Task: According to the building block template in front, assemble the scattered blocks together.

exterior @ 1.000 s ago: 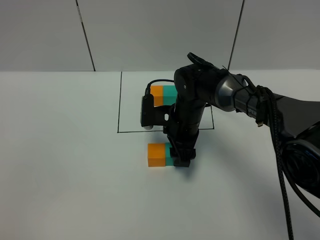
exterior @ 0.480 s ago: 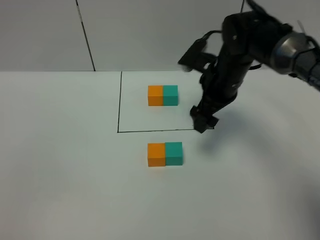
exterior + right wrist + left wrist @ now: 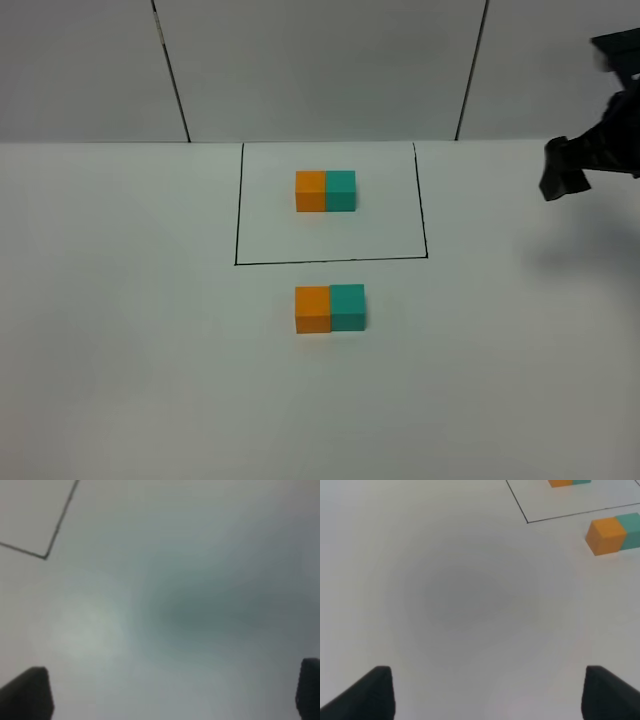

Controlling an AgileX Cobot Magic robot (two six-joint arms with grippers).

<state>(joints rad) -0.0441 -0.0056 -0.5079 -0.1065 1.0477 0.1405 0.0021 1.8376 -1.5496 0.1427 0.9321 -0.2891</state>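
Orange cube [image 3: 312, 309] touches teal cube [image 3: 348, 306], near side of framed template pair [image 3: 325, 190]. Likely light, rigid, matte; grip opposite flat faces. Left gripper [image 3: 487, 692] and right gripper [image 3: 172, 692] spread, empty.

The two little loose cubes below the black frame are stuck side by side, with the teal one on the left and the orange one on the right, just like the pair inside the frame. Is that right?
Not quite. The exterior high view shows the small matte orange cube on the left and the small matte teal-green cube on the right, touching. That matches the framed orange-and-teal pair inside the thin black rectangle.
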